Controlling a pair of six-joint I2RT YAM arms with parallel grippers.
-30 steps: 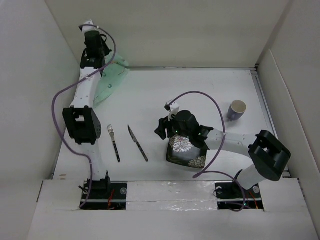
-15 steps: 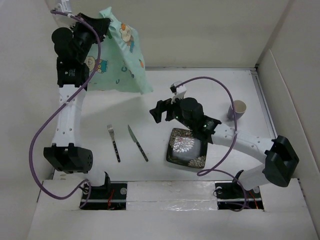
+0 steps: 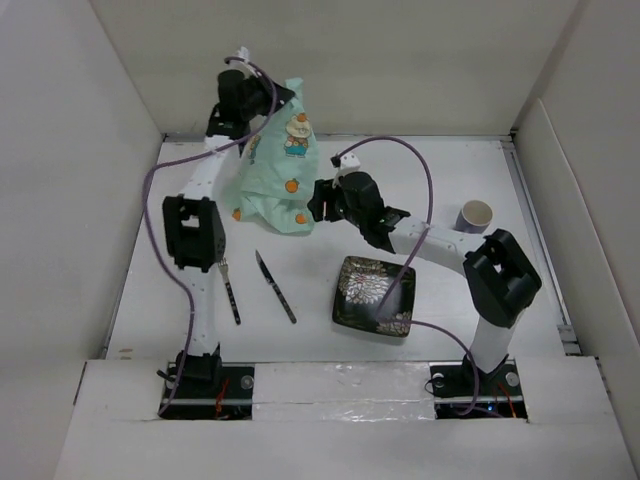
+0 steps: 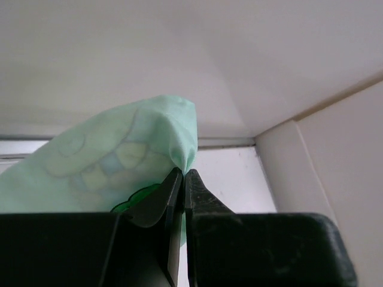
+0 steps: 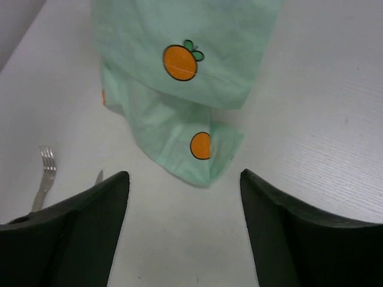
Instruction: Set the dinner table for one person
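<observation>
My left gripper [image 3: 272,98] is shut on a top corner of the mint-green cartoon cloth mat [image 3: 275,170] and holds it up, so the mat hangs with its lower end crumpled on the white dinner table [image 3: 400,170]. In the left wrist view the cloth [image 4: 119,161] is pinched at the fingertips [image 4: 183,174]. My right gripper [image 3: 318,203] is open and empty, low over the table just right of the mat's lower corner [image 5: 206,155]. A dark square floral plate [image 3: 375,294], a knife [image 3: 276,287], a fork [image 3: 228,287] and a cup [image 3: 475,216] lie on the table.
White walls stand on three sides. The fork's tines [image 5: 45,160] and the knife tip [image 5: 99,176] show at the left of the right wrist view. The right arm's cable loops over the plate.
The left arm has swung right and down with the mat, whose lower end now rests on the table. The right gripper has moved away from the plate, toward the mat's lower corner.
</observation>
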